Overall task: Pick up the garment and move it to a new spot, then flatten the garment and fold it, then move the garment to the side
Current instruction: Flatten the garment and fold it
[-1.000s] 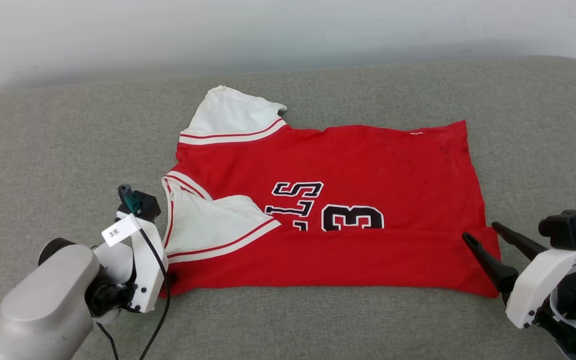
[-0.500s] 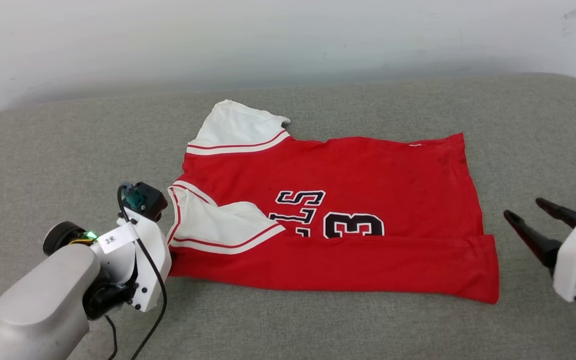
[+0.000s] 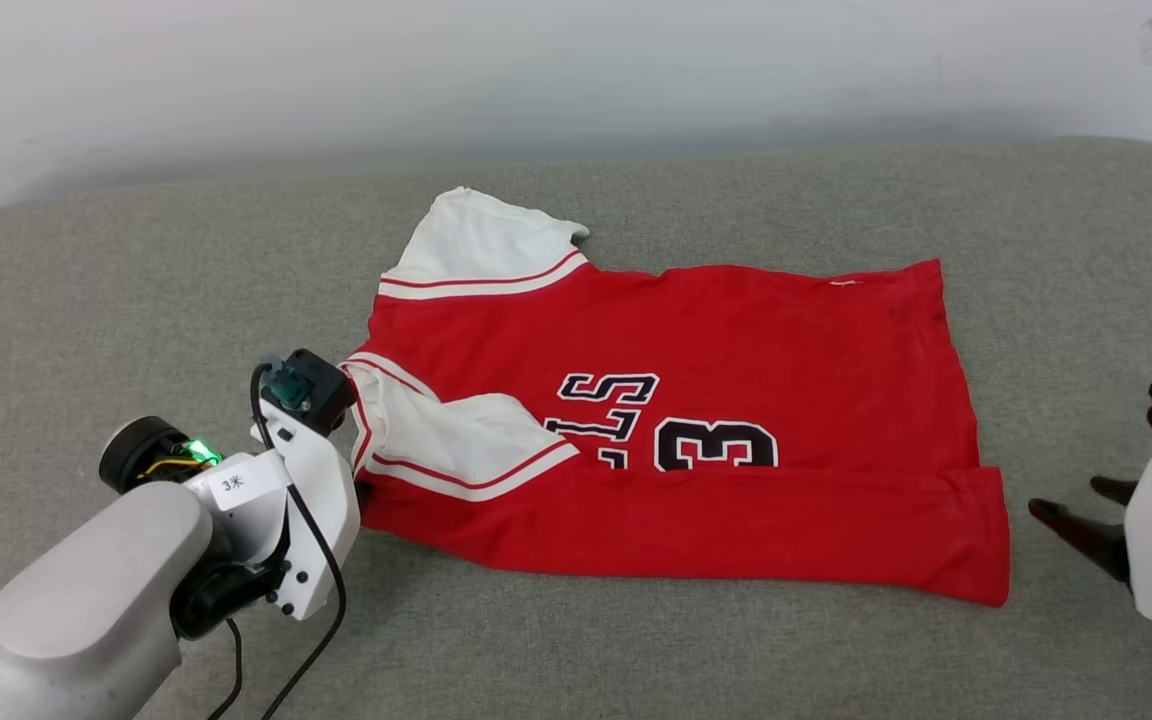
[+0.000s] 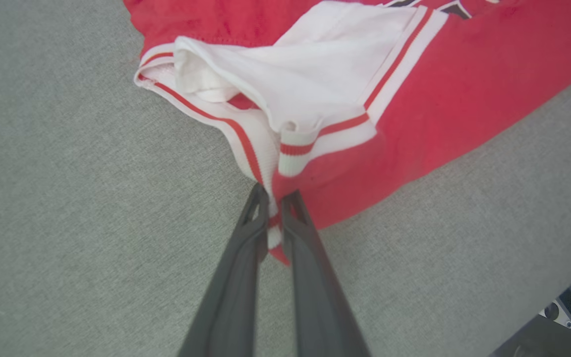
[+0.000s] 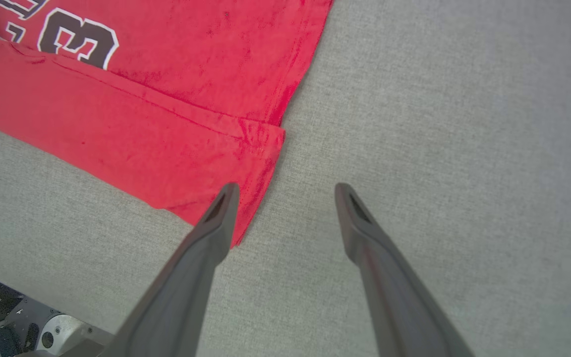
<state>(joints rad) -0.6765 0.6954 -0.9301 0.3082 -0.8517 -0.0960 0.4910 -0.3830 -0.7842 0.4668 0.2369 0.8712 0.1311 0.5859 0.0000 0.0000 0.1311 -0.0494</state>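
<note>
Mid-fold: the left gripper [image 4: 275, 201] clamps the striped trim [image 4: 290, 148] of the red jersey T-shirt [image 3: 736, 330]. The right gripper [image 5: 285, 191], spread wide, likely pinches the hem corner [image 5: 256, 168] next.

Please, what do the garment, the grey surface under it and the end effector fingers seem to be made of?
The garment: soft matte knit, perhaps cotton or polyester; it creases limply, its striped trim looks ribbed. The grey surface: matte woven upholstery cloth; a fine weave shows. The left end effector fingers: probably hard plastic, dark grey, dull sheen; rubber cannot be excluded.
</note>
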